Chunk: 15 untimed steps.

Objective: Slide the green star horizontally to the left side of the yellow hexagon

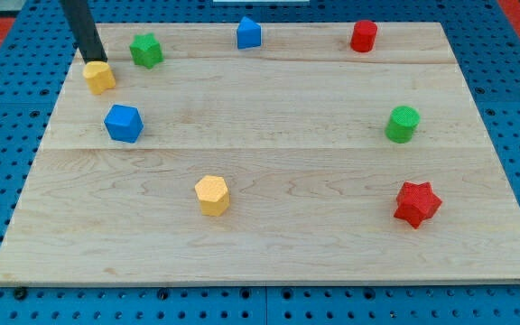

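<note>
1. Board (269,262): 8 blocks, spread out, mostly nr the edges.
2. Top-left corner: yellow block (99,77), w/ my tip (95,60) right at its top side, contact can't be told.
3. Green star (146,51): just right of tip, nr top edge, a bit above yellow block.
4. Blue block (123,123): below yellow block, nr left edge.
5. Top edge, mid: blue pointed block (249,33).
6. Top edge twd right corner: red cylinder (363,36).
7. Right edge, mid-height: green cylinder (402,124).
8. Bottom-right corner area: red star (417,203), below green cylinder.
9. Yellow hexagon (212,195): left of ctr, twd bottom edge, well apart from green star.
</note>
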Tool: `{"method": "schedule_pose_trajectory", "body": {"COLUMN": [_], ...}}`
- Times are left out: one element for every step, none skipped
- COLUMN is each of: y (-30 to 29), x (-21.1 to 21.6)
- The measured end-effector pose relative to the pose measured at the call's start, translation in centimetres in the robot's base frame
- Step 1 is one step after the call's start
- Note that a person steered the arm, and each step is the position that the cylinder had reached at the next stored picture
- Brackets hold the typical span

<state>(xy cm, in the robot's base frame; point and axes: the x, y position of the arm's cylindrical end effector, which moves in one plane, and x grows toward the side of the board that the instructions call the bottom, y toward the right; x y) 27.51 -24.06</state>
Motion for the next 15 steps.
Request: {"method": "schedule_pose_trajectory", "body": {"y": [0.8,0.8,1.4,4.5,5.6,7.6,8.5,8.8,9.0,9.0,9.0,9.7,9.8,8.6,4.0], "x": [-2.0,-1.4,-2.9,-0.9,4.2,3.6,1.2,0.9,1.1,1.1,1.1,1.1,0.8,0.0,1.3]}}
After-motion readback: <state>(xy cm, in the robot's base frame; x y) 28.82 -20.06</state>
